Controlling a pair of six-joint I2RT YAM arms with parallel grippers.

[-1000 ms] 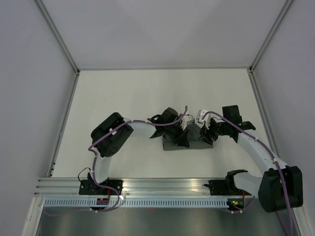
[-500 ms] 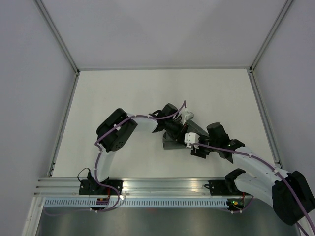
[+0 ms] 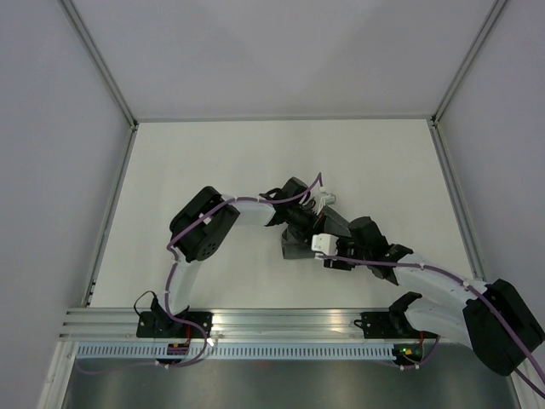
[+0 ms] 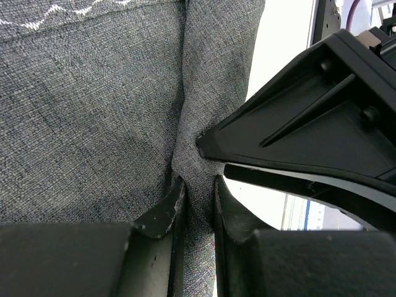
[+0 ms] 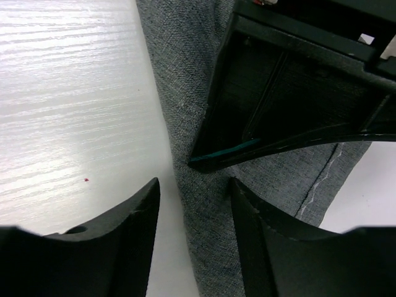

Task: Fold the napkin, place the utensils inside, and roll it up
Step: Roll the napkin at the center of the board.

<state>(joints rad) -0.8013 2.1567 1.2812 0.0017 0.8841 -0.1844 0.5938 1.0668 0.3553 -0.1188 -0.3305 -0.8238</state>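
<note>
left fingers [image 4: 154,218]: pressed together on a raised ridge of the napkin [image 4: 93,111]; cloth pinched in the narrow gap between the two tips
pinched ridge: runs up from the tips as a vertical crease; wide flat cloth to its left, a narrower strip to its right
right fingers [image 5: 127,216]: spread wide, clamping nothing; an edge of the napkin [image 5: 179,68] runs down through the gap between them; contact with the cloth cannot tell
pair to pair: very close together; the pointed tip of the right fingers [image 4: 297,124] aims at the ridge just above the left tips; the left fingers [image 5: 291,86] fill the upper right of the right wrist view, over the cloth
stitched line [image 4: 55,13]: light zigzag along the cloth's top edge in the left wrist view; stitched line [image 5: 322,179] also shows thin near an edge in the right wrist view
napkin place: on the desk [image 3: 213,162], near the middle, a bit right of centre
napkin in top view: only small dark grey patches of the napkin [image 3: 295,250] show; most is hidden under both wrists, so the fold shape cannot tell
desk surface: white with faint grain; desk [image 5: 68,93] lies bare left of the cloth edge
left arm [image 3: 204,232]: rises from its base at lower left, elbow bent, wrist angled right and down onto the cloth
right arm [image 3: 434,281]: swings out from its base at lower right, forearm low, reaching left to the near right side of the cloth
</note>
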